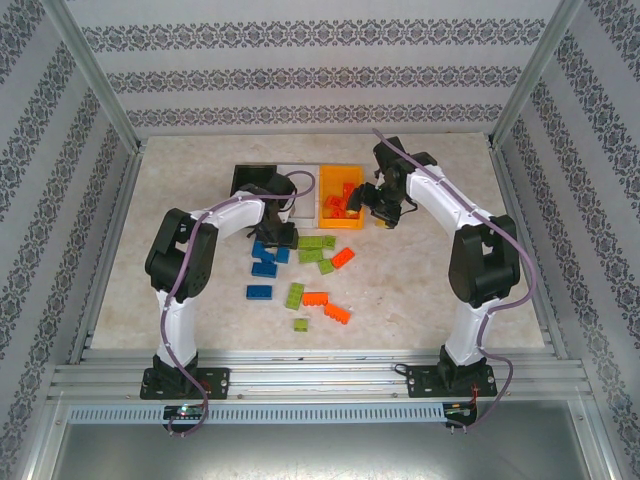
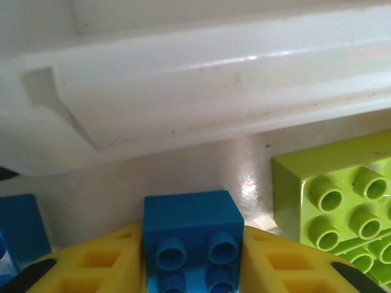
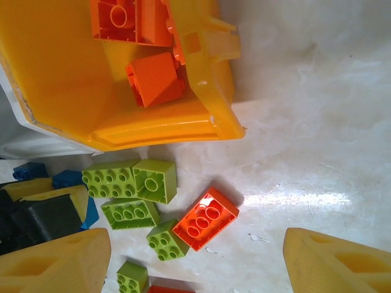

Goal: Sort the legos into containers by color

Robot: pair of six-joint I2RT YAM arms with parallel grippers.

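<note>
The left jaws clench a blue lego (image 2: 192,226) sitting studs-up on the desk (image 2: 235,168), its end facing the white bin (image 2: 195,91) nearby, while the right jaws hang released beside the orange bin (image 3: 91,104)

White walls (image 1: 320,60) banded with grey damask stripes enclose a pale, marble-patterned tabletop (image 1: 440,290). Aluminium posts (image 1: 93,70) rise at the corners, and aluminium rails (image 1: 320,380) line the near edge under even light.
</note>
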